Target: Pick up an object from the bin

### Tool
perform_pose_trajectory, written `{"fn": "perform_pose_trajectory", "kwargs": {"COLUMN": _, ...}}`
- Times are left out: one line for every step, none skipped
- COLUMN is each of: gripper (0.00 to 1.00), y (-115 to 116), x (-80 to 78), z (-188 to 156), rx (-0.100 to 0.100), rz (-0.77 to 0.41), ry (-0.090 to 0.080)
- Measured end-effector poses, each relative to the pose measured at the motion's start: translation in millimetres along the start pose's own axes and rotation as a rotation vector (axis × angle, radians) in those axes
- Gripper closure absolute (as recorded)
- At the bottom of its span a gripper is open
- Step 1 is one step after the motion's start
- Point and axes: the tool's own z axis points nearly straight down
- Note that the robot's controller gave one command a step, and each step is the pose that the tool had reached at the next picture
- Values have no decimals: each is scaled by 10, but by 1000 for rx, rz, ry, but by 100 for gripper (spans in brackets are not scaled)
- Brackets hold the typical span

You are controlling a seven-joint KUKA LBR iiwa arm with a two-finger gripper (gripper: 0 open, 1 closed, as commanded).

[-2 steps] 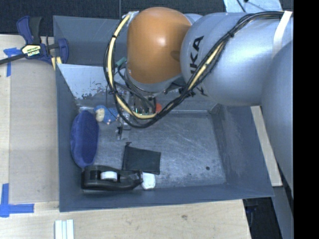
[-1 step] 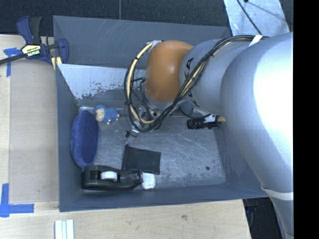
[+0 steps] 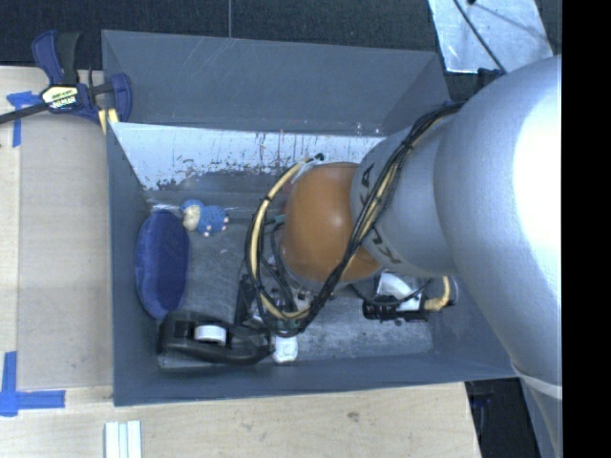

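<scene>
In the camera view the arm comes in from the right of the frame, and its orange cover hangs over the middle of the grey bin. The claw is low under this cover, in the lower middle. I cannot tell if it is open or closed. Just beside it, at lower left, lies a black curved thing with a white round part. A small white piece is near. A blue oval pad lies by the left wall.
</scene>
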Motion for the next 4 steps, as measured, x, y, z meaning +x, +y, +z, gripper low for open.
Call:
{"fn": "perform_pose_trajectory", "kwargs": {"gripper": 100, "y": -47, "x": 21, "z": 43, "rx": 15, "rz": -2, "ry": 13}}
{"fn": "perform_pose_trajectory", "kwargs": {"gripper": 100, "y": 9, "x": -420, "z": 75, "rx": 22, "rz": 0, "ry": 24}}
{"fn": "perform_pose_trajectory", "kwargs": {"gripper": 100, "y": -125, "x": -568, "z": 57, "rx": 9, "rz": -875, "ry": 31}}
{"fn": "perform_pose_trajectory", "kwargs": {"gripper": 100, "y": -201, "x": -905, "z": 83, "rx": 9, "rz": -894, "ry": 31}}
